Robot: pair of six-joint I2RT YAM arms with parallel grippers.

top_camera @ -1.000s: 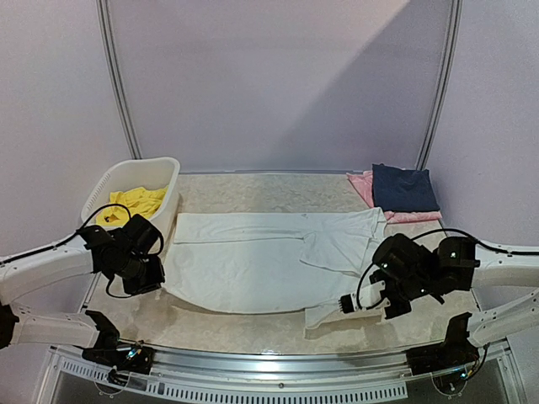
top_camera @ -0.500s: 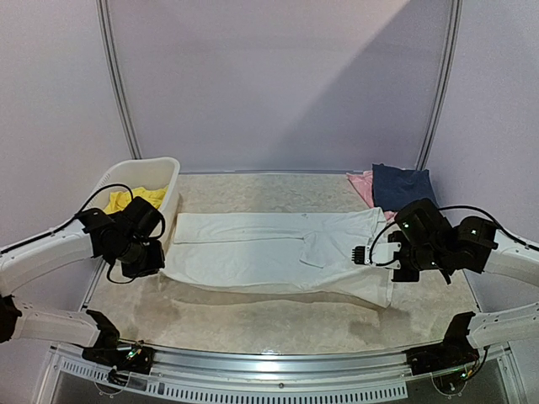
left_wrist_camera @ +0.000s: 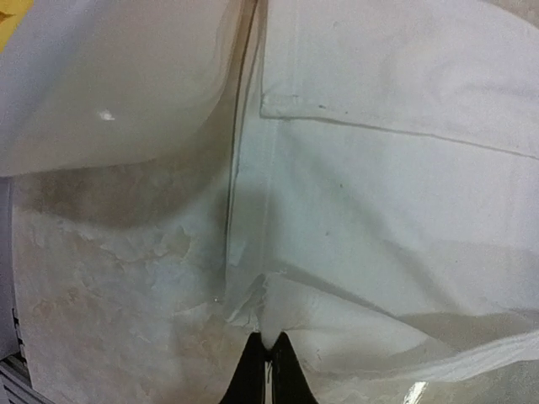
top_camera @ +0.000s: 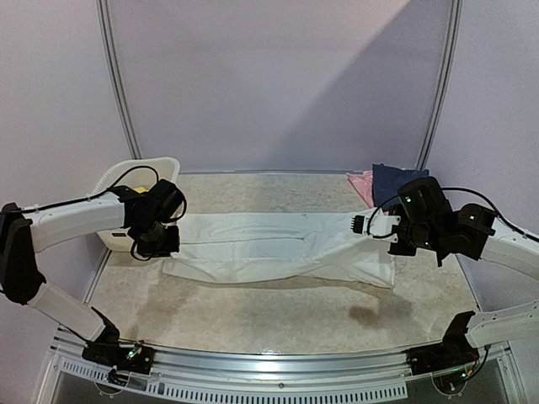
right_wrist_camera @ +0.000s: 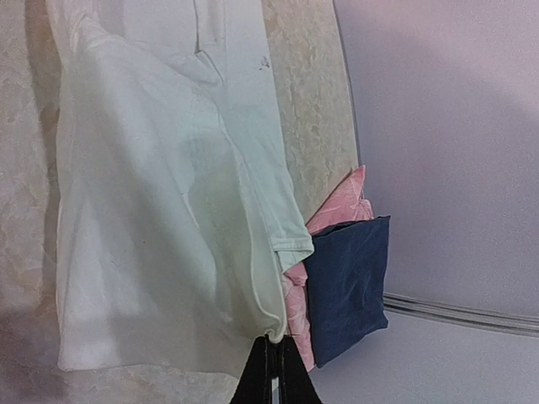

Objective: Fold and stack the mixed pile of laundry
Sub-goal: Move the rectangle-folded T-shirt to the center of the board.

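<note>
The white T-shirt [top_camera: 278, 252] lies stretched across the table as a long band, folded over on itself. My left gripper [top_camera: 160, 244] is shut on its left end; the left wrist view shows the black fingertips [left_wrist_camera: 269, 358] pinching a peak of white cloth [left_wrist_camera: 379, 185]. My right gripper [top_camera: 386, 240] is shut on the right end, and in the right wrist view its tips [right_wrist_camera: 271, 347] clamp the rolled edge of the shirt [right_wrist_camera: 168, 210], which hangs below. A sliver of the yellow shorts [left_wrist_camera: 10, 8] shows in the corner of the left wrist view.
The white plastic basket [top_camera: 114, 181] stands at the back left, partly behind my left arm. A folded navy garment [top_camera: 396, 178] lies on a pink one [top_camera: 362, 181] at the back right, close to the shirt's right end. Bare tabletop [top_camera: 278, 316] runs along the front.
Both grippers have carried the shirt's near edge up and toward the back. The wide spread shirt is now a narrower folded band farther from the front edge.
</note>
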